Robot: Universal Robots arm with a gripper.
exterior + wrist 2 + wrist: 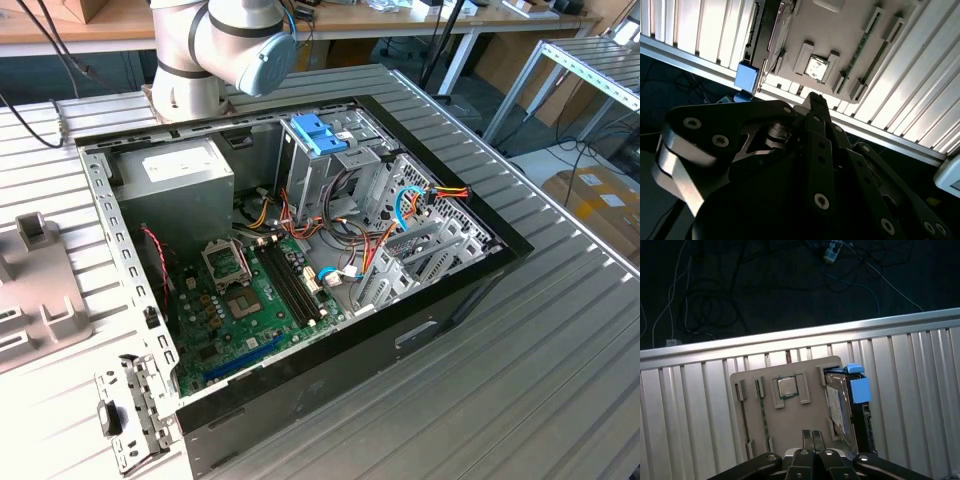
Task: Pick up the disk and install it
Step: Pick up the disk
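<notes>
From the first wrist view I see a matte grey moulded tray (755, 432) on the ribbed metal table (685, 410), with a square chip (786, 387) seated in it. The gripper (809, 436) has its thin black fingers pressed together, empty. The disk (840, 402) stands on edge at the tray's side, off beside the fingers and untouched. Its blue tab shows, and one end is hidden behind the linkage.

exterior view: high, oblique, close over open computer case (300, 250) | both wrist views: down past gripper (812, 434) (816, 98) onto shared grey tray (790, 420) (840, 35)
</notes>
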